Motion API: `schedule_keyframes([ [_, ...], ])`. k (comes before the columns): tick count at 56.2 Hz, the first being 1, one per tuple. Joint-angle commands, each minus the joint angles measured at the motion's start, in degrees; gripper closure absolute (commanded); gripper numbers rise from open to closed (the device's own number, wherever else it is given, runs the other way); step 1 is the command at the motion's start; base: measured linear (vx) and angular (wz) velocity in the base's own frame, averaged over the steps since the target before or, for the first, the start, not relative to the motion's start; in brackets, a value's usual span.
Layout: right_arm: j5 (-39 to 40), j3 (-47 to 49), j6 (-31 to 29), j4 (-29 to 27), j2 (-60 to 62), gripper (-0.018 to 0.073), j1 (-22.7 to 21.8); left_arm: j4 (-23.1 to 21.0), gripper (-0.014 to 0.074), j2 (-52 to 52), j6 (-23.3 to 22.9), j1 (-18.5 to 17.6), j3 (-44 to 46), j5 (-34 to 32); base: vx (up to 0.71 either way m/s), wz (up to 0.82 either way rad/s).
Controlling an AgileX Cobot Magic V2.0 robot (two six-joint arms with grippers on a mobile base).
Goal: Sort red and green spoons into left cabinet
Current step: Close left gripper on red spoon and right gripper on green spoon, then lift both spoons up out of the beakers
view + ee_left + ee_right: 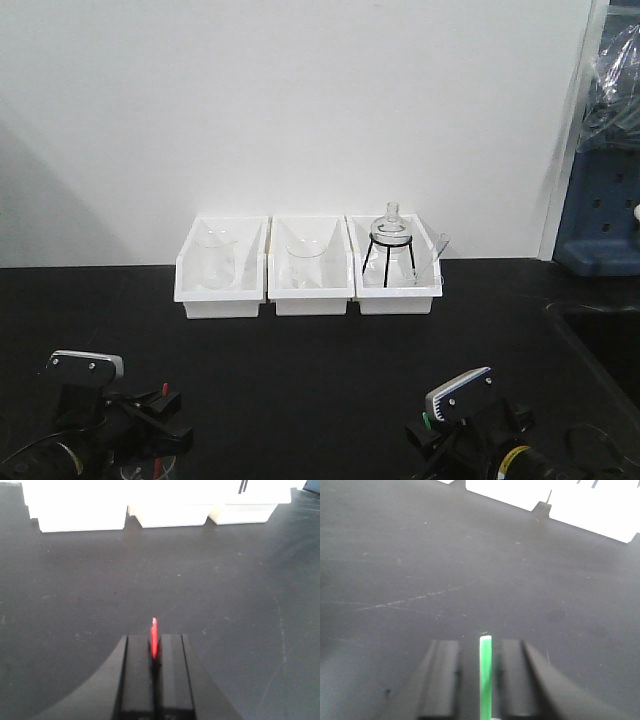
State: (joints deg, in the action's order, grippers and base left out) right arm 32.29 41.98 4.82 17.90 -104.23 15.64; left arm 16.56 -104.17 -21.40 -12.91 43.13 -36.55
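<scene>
Left gripper (155, 637): low at the near left of the worktop (320, 370); closed tight on the red spoon (154, 635), black fingers (136, 670) pressed against both of its sides.
Red spoon: pinched edge-on in the left gripper, short red tip poking up above the fingertips, spoon standing upright in a clear glass.
Right gripper (480, 642): low at the near right; closed around the green spoon (485, 675) and holding it. Dark strip on each side of the spoon in the blurred wrist view, so exact line of contact hard to make out.
Green spoon: flat face up in the right gripper, squared end sticking forward just beyond the fingertips, off the worktop.
Worktop: black and matt, faint scratches and pale specks.
Bins: three, white, side by side at the far edge against the white wall (300, 100), well apart from both grippers.
Left bin (220, 300): one clear beaker (212, 262), upright.
Middle bin (312, 285): a second clear beaker (305, 265), upright.
Right bin (400, 300): round glass flask (391, 228) sitting on a black wire stand (388, 262); another clear glass piece leaning at the right side, kind not clear.
Far right edge: blue unit (605, 220) with round holes, clear plastic wrap (615, 80) above it.
</scene>
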Motion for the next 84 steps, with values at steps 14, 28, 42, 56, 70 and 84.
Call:
schedule_keyframes([
  [14, 5.1, 1.47, -0.52, -0.54, 3.02, 0.0573, -0.13, -0.76, 0.0604, 3.23, -0.05, -0.27, 1.77, -9.28, 0.0, 0.0],
  [28, 3.56, 1.47, 0.05, -0.54, 9.19, 0.0569, -0.13, -0.76, 0.0604, 7.83, 0.06, -0.27, 1.77, -4.05, 0.0, 0.0],
  [42, 2.77, 1.47, 1.48, -0.54, 18.54, 0.0568, -0.13, -0.76, 0.0604, 17.44, 0.06, -0.27, 1.77, -3.28, 0.0, 0.0],
  [56, 0.11, 1.47, 2.53, -0.54, 30.98, 0.0568, -0.13, -0.76, 0.0604, 31.01, 0.06, -0.27, 1.77, -3.28, 0.0, 0.0],
  [70, 0.05, 1.47, 2.53, -0.54, 37.79, 0.0568, -0.13, -0.76, 0.0603, 41.05, 0.06, -0.27, 1.77, -3.44, 0.0, 0.0],
  [84, -0.1, 1.47, 2.53, -0.51, 38.6, 0.0568, -0.13, -0.76, 0.0603, 43.35, 0.06, -0.27, 1.77, -3.97, 0.0, 0.0],
])
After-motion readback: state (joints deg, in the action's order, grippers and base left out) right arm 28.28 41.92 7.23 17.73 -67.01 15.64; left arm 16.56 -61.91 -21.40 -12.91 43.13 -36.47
